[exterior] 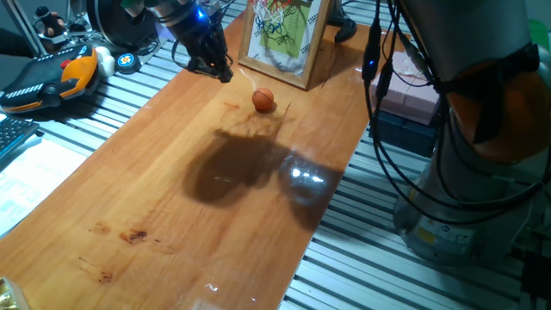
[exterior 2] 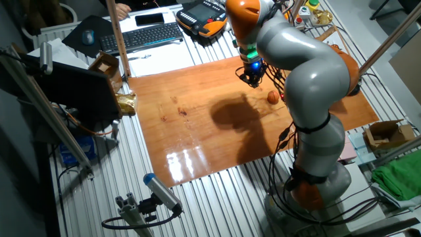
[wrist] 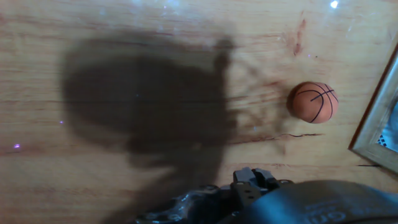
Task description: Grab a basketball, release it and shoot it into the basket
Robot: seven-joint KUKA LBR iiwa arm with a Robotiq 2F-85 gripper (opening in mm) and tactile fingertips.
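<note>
We find the basketball [exterior: 263,100] lying on the wooden table [exterior: 172,215], loose, just in front of the wooden-framed backboard [exterior: 280,39] that carries the basket [exterior: 274,13]. The gripper [exterior: 213,65] hangs above the table, off to one side of the ball and apart from it; it holds nothing, and its jaws stand only a little apart.

What the next move turns on, as we judge it, is the sideways offset. In the hand view the basketball [wrist: 313,102] sits toward the right edge, close to the frame of the backboard [wrist: 376,118], not under the fingers. In the other fixed view the ball [exterior 2: 272,97] lies a little beyond and beside the gripper [exterior 2: 252,76]. So we expect the arm must shift toward the backboard before descending. A ball has no long axis, so any jaw turn serves; the near frame is the hazard.
</note>
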